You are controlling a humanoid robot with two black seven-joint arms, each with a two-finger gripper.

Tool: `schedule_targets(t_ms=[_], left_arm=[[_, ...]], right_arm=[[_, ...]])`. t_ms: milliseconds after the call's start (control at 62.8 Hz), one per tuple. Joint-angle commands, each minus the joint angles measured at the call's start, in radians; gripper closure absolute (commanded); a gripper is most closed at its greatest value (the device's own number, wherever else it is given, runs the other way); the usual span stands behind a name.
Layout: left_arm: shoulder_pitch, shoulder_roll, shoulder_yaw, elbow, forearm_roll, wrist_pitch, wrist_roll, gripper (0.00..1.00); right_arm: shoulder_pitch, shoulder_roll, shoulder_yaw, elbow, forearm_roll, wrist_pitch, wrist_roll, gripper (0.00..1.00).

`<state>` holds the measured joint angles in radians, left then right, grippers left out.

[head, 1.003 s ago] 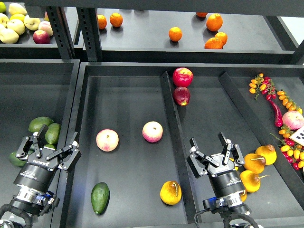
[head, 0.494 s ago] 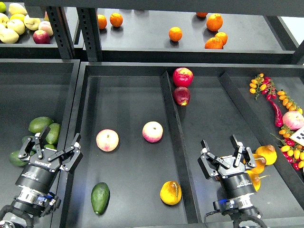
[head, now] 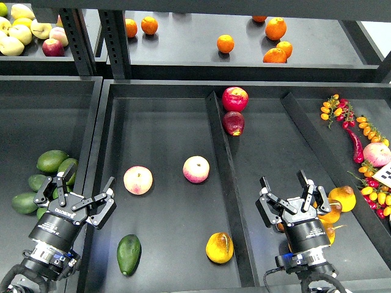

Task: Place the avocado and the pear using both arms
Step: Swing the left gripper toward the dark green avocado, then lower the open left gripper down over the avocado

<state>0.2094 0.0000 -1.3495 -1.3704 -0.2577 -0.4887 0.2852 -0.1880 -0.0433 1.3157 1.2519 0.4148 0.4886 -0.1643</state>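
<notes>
Upper shelf (head: 183, 58), far left: pale yellow apples (head: 18, 30) and one red apple (head: 54, 47). Further right on the shelf: oranges (head: 225, 43), scattered singly and in pairs.

Left bin (head: 36, 116): cluster of lighter green avocados (head: 52, 160) against its right wall.

Left gripper (head: 76, 196): over the wall between the left bin and the middle tray, just right of the green cluster. Fingers spread wide; nothing between them.

Middle tray (head: 159, 116), left compartment:
- Avocado (head: 129, 254), dark green, lying near the front edge, below and right of the left gripper, apart from it.
- Two peaches (head: 138, 180), pink and yellow, side by side at mid-depth, well apart from each other.
- Pear (head: 219, 247), yellow-orange with a reddish blotch, at the front right, close beside the divider (head: 223, 177).

Back of the divider: two red apples (head: 234, 98), one behind the other, the nearer one darker.

Right compartment (head: 269, 146):
- Right gripper (head: 291, 196), fingers parted wide, empty, near the front.
- Yellow-orange pears (head: 342, 198) just right of and partly behind the gripper, against the right wall; whether any touches the gripper cannot be told.

Far right bin (head: 327, 137): strings of small orange, yellow and red tomatoes (head: 335, 108), a red chilli (head: 356, 146), one peach (head: 377, 154) near the edge.
</notes>
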Motion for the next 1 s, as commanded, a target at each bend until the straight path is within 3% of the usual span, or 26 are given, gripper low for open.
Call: schedule_targets(t_ms=[0,80,223,557,748,987], left_arm=[[-0.016,0.000,0.001,0.005,0.015,0.000,0.000,0.00],[-0.053,0.000,0.001,-0.001,0.064,0.000,0.006,0.00],[-0.162,0.211,0.121,-0.010,0.313,0.000,0.060,0.00],[-0.469,0.564,0.435,-0.012,0.344,0.000,0.203,0.00],[-0.728,0.715,0.720,-0.012,0.345,0.000,0.203,0.00],[-1.068,0.723,1.081,-0.012,0.363,0.000,0.203,0.00]], right_arm=[[0.001,0.000,-0.001,-0.002,-0.001,0.000,0.000,0.00],[0.001,0.000,0.000,-0.002,-0.001,0.000,0.000,0.00],[0.010,-0.001,0.000,-0.003,-0.001,0.000,0.000,0.00],[0.042,-0.013,0.005,-0.003,-0.001,0.000,0.000,0.00],[0.064,-0.004,0.024,-0.006,0.002,-0.044,0.000,0.00],[0.127,0.000,0.027,-0.006,0.004,-0.103,0.000,0.00]])
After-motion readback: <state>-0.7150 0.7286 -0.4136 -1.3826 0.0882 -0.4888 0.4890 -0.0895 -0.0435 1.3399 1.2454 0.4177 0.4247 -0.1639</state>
